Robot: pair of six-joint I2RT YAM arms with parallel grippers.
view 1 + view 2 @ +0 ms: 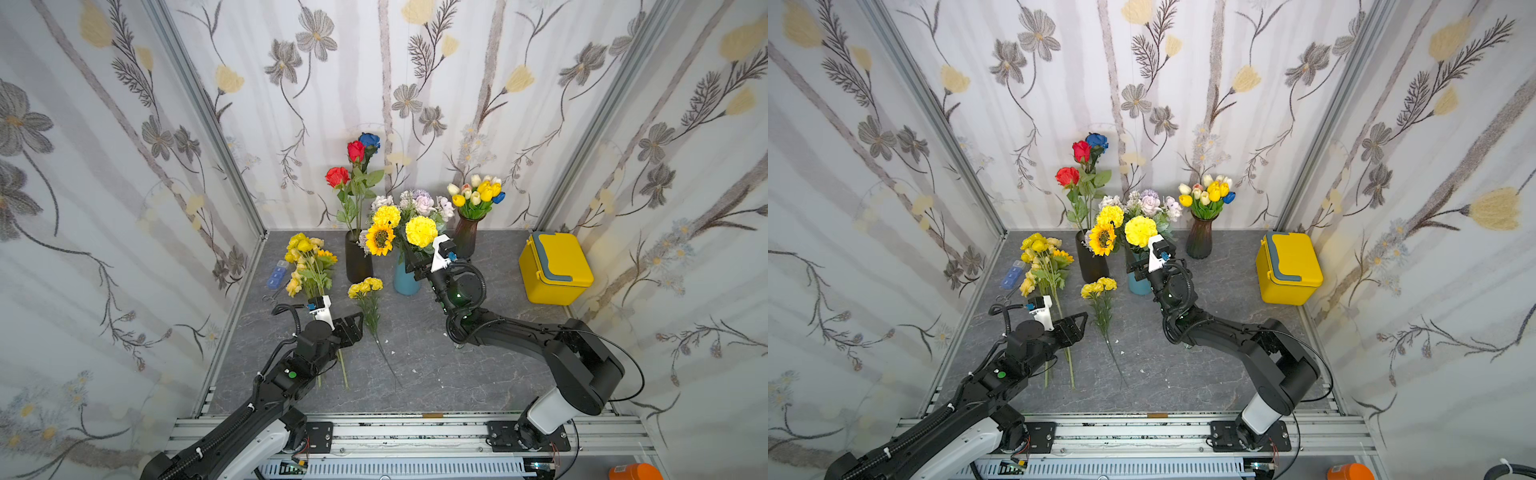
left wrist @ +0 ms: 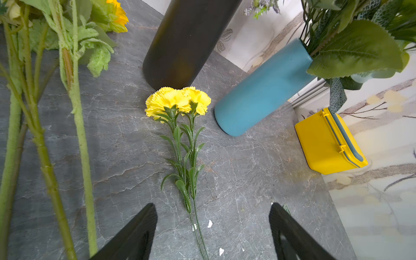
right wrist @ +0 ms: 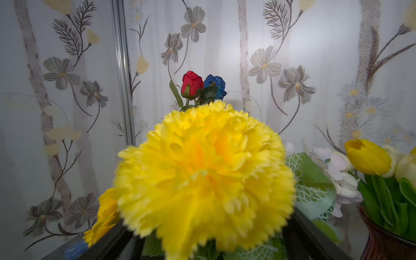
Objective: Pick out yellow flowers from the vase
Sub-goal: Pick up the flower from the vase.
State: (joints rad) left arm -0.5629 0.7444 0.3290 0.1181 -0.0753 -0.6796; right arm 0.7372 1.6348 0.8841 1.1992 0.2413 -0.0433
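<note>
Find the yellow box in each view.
Top view: box far right of the blue vase.
Top view: box in the same spot.
Left wrist: box right of the blue vase.
Right wrist: not in it.
Shared landmark: blue vase, in all but the right wrist.

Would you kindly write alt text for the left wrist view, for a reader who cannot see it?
Two yellow carnations lie on the grey table, stems running between the black fingers of the open left gripper. Their blooms point toward a dark vase and a blue vase.
</note>
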